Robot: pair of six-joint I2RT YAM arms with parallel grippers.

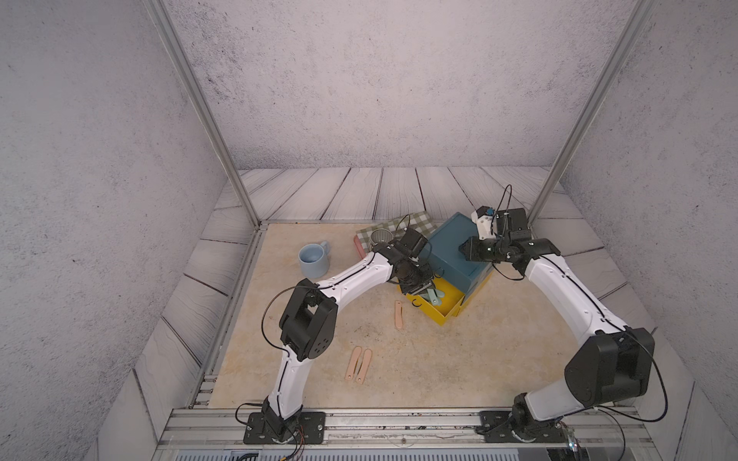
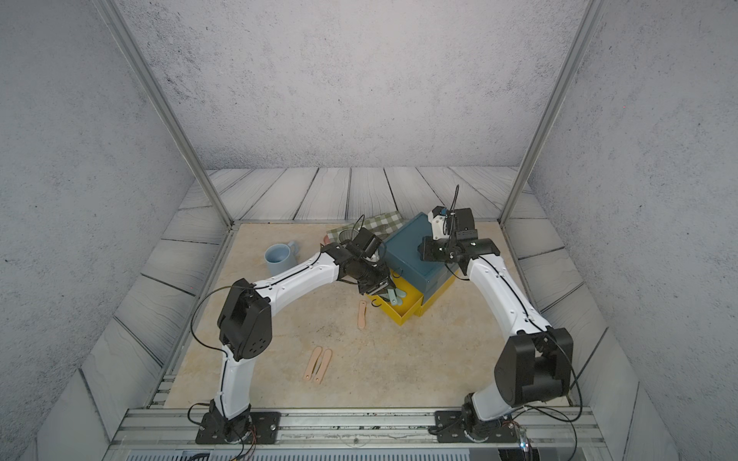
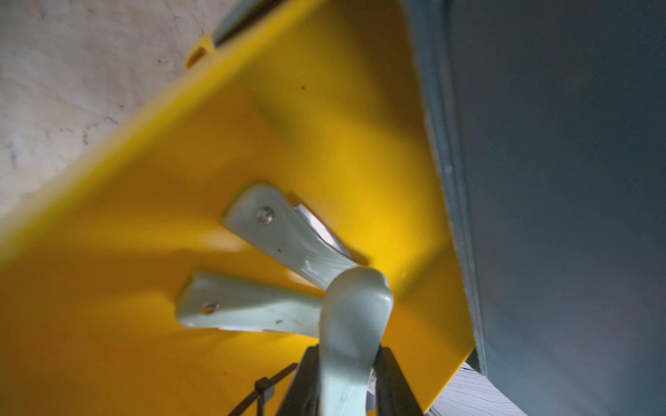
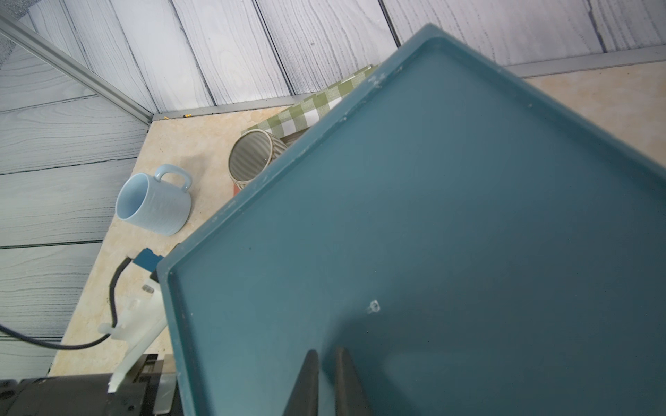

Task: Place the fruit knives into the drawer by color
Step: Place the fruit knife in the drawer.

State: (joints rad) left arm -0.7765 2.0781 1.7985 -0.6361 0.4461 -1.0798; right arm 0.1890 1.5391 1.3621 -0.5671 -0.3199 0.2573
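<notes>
Mint knife (image 3: 355,306) clamped in left tool (image 3: 346,358), over yellow drawer (image 3: 144,216).

Two slim white-and-black arms on bolted black base plates.

The left arm (image 1: 351,275) and right arm (image 1: 559,287) have glossy white link shells dotted with small screws, with a thin black cable running along each. Bulky black housings (image 1: 307,327) form the elbows, and the left one's flat face is pierced by small holes. Loose black cables (image 1: 265,315) loop off the joints. Each base plate (image 1: 309,433) is black with silver bolts. A white camera bracket (image 1: 484,225) with a blue plug sits on the right wrist. The left gripper (image 3: 346,352) and right gripper (image 4: 326,354) have dark, tapered fingers, and a black cable tie (image 3: 264,390) shows beside the left one's.
</notes>
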